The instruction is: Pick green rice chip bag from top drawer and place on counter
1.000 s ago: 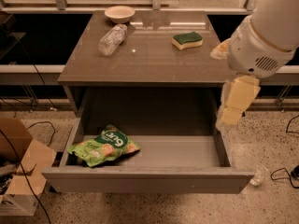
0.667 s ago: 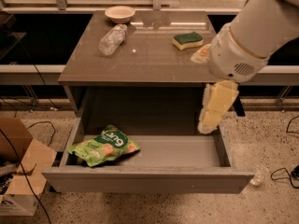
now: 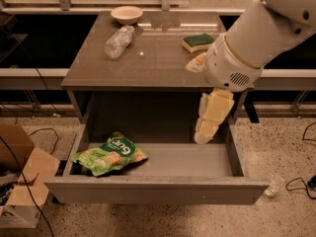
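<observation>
Hanging above the right end of the open top drawer (image 3: 187, 163), the gripper (image 3: 206, 132) is carrying nothing; it is fully open. The green rice chip bag (image 3: 111, 154) is lying at the drawer's left end, well apart. The reach seems to be in hand, calling for a leftward, downward move before any lift to the surface (image 3: 148, 58).

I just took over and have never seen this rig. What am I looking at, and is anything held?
A single camera looks down at the scene from the front. The big white shape at right is the robot's arm; it ends in the pale gripper, which hangs over the right side of the open top drawer. The green rice chip bag lies at the drawer's left, apart from the gripper, so it is not held. On the counter are a bowl, a plastic bottle on its side and a sponge.
</observation>
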`<state>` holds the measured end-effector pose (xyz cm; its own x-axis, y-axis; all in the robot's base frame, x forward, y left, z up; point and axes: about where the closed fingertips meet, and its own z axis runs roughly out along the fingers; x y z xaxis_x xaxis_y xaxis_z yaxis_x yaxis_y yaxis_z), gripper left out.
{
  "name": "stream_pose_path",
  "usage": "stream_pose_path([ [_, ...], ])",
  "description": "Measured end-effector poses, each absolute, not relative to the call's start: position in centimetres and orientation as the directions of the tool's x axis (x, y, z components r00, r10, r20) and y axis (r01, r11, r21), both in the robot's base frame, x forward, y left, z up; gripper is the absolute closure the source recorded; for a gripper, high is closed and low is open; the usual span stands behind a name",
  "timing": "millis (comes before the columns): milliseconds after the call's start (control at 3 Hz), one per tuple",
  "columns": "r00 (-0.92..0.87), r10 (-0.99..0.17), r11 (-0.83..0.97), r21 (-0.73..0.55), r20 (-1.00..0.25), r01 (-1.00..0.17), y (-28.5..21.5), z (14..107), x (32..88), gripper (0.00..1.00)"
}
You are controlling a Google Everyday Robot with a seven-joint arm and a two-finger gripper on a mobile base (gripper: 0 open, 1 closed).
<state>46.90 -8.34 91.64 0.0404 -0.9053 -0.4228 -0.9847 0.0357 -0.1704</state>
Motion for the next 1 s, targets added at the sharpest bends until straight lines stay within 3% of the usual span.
stream_pose_path([
  [1000, 0.085, -0.888, -0.031, -0.126, -0.451, -0.992, -2.6, 85.1, 49.2, 0.0],
])
